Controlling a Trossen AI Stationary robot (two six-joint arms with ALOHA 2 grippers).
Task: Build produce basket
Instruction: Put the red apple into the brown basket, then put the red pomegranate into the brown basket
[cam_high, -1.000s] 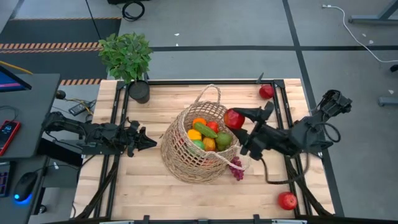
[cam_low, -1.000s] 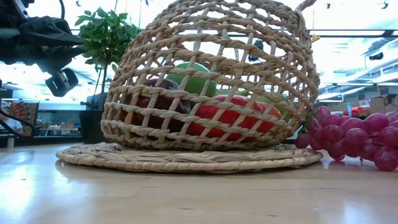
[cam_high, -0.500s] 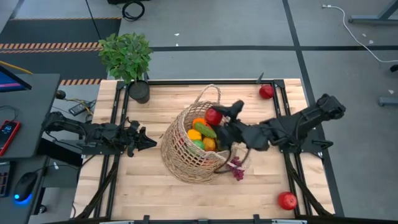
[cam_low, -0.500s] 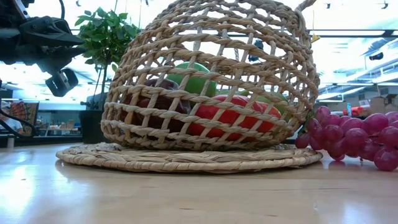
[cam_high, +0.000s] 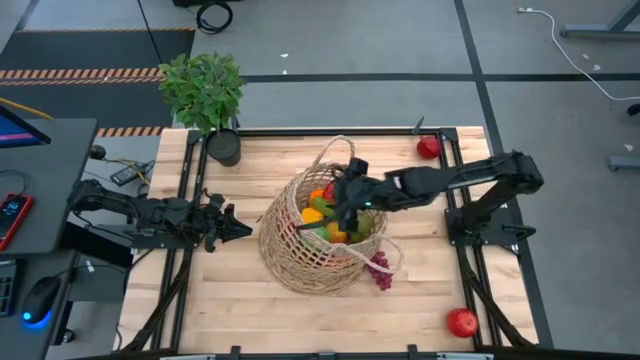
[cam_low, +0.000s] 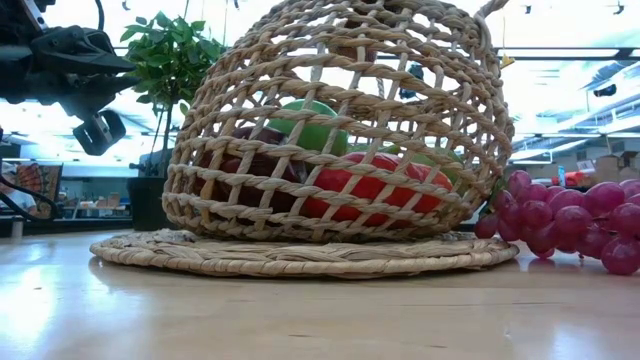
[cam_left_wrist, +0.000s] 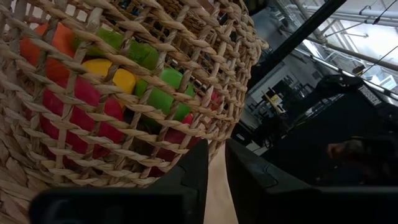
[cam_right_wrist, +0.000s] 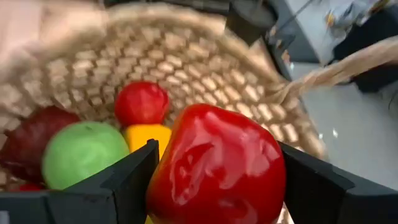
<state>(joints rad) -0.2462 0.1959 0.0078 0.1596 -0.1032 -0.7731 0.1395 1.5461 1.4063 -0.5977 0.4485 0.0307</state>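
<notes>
The wicker basket (cam_high: 305, 250) sits mid-table, leaning, with its mouth turned up and to the right; its flat part rests on the wood (cam_low: 300, 255). Inside lie an orange, a yellow pepper, a cucumber, a green apple (cam_right_wrist: 84, 152) and red pieces. My right gripper (cam_high: 342, 200) hangs over the mouth, shut on a red apple (cam_right_wrist: 217, 165). The purple grapes (cam_high: 380, 270) lie on the table against the basket's near right side. My left gripper (cam_high: 238, 228) waits just left of the basket, fingers all but together (cam_left_wrist: 216, 174), touching nothing. My right gripper pinches the red apple (cam_high: 330, 190) between its two fingers (cam_right_wrist: 130, 180), one on each side of its widest part. The arm reaches in from the table's right, slanting down over the basket's mouth. The apple is lifted clear above the fruit in the basket.
Two more red apples lie on the table: one at the far right corner (cam_high: 428, 147), one near the right near corner (cam_high: 462, 322). A potted plant (cam_high: 223, 147) stands at the far left corner. One basket handle sticks out toward the far side, the other toward the near right.
My right gripper, shut on the red apple the whole time, has travelled toward the table's left, from beside the basket's right rim to over its mouth, with the arm stretching out. The basket, the grapes and my left arm have stayed put.
</notes>
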